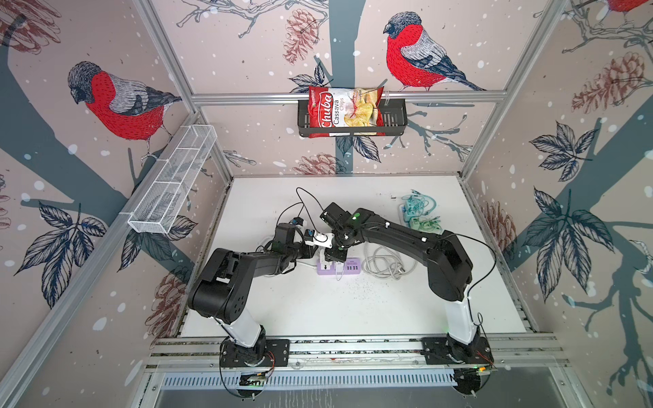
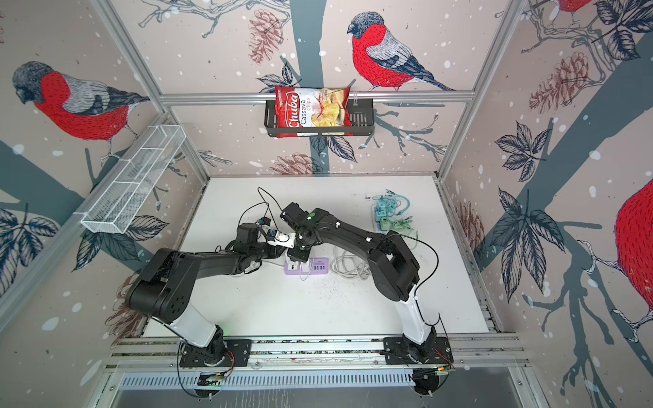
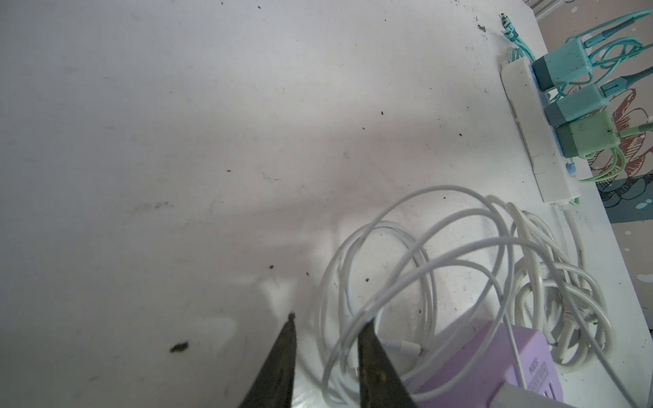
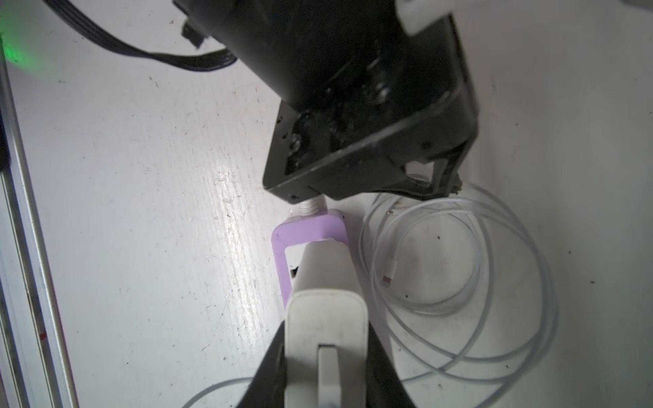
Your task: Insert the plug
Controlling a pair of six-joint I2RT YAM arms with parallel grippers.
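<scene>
Plug: a white boxy charger [image 4: 325, 303], clamped between the fingers of the right gripper [image 4: 325, 341]. It stands over the white socket face at the left end of the purple power strip [image 4: 307, 226], near the middle of the table [image 1: 318, 311].
Prongs: hidden under the charger's body, so whether they sit in the socket cannot be told. One dark socket hole shows just beside it.
Charger's rear: cut off at the edge of the right wrist view.
Power strip: lies flat. In both top views [image 1: 348, 265] [image 2: 319, 265] the two wrists cover part of its left half, and the right half, with a row of small ports, shows.
Left gripper: [image 3: 328, 318] part open, with a gap left between the tips. Its black body sits just off the strip's left end, where the strip's cord comes out.
Thin white cable: its loops [image 3: 446, 187] lie beside the strip and cross the left gripper's gap. None is pinched. Its small connector [image 4: 388, 279] lies free on the table.
Thicker cord: a pale coil [image 1: 385, 263] just right of the strip.
Far right: a white power strip [image 3: 530, 116] carrying teal and green adapters [image 3: 562, 67], tangled in their own cables.
Far wall: a bag of Chuba cassava chips [image 1: 344, 111] in a black basket [image 1: 392, 116].
</scene>
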